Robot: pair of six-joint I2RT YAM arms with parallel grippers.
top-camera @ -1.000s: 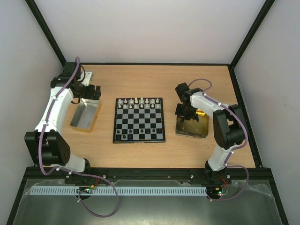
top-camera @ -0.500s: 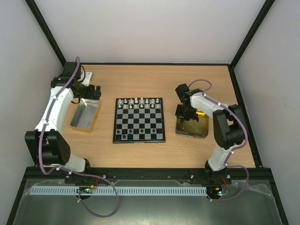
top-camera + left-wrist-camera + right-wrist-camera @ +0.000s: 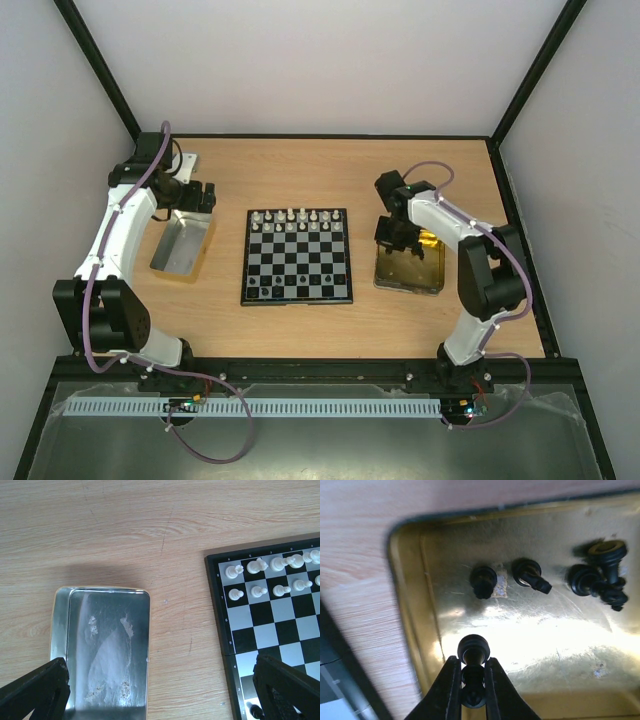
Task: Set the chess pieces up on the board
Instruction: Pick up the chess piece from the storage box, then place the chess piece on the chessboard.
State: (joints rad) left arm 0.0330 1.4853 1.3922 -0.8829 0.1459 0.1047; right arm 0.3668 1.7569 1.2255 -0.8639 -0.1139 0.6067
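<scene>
Left pincer (image 3: 199, 195) hangs over the silver tray (image 3: 100, 645), jaws wide apart, nothing between them. On to mid-counter (image 3: 300, 170), where the board (image 3: 300, 262) lies flat. White pieces (image 3: 270, 577) line its two far rows, and a black piece (image 3: 256, 711) stands by the near left edge. Over on the right is the gold tray (image 3: 535, 640). There the right pincer (image 3: 472, 662) is clamped on a second black piece (image 3: 473, 649), close to the tray's rim. More loose black pieces (image 3: 530, 575) lie on the tray floor beyond.
</scene>
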